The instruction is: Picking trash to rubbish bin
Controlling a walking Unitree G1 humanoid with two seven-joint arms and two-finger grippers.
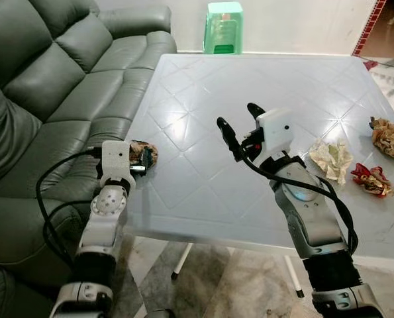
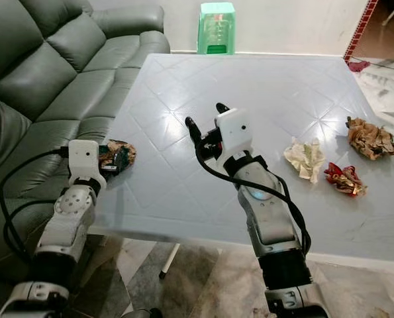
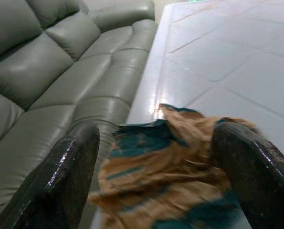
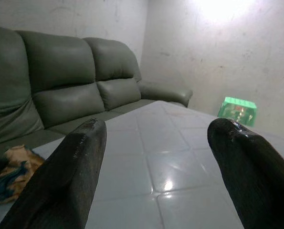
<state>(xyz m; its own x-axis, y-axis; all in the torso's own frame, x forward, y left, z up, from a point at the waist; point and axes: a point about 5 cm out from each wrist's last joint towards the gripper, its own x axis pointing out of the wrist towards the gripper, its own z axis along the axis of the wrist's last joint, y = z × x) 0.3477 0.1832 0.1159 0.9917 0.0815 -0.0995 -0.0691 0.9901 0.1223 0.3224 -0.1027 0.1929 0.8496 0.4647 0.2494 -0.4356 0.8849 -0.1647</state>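
A crumpled brown and teal wrapper (image 1: 148,153) lies at the left edge of the white table (image 1: 203,86). My left gripper (image 1: 141,161) is open, one finger on each side of the wrapper (image 3: 170,162); I cannot tell whether they touch it. My right gripper (image 1: 238,114) hovers open over the middle of the table with nothing between its fingers (image 4: 84,157). On the right of the table lie a cream crumpled paper (image 1: 332,159), a red wrapper (image 1: 370,179) and a brown paper ball (image 1: 390,138).
A grey-green leather sofa (image 1: 51,79) stands close along the table's left side. A green plastic stool (image 1: 224,26) sits on the floor beyond the far edge. Tiled floor lies under the near edge.
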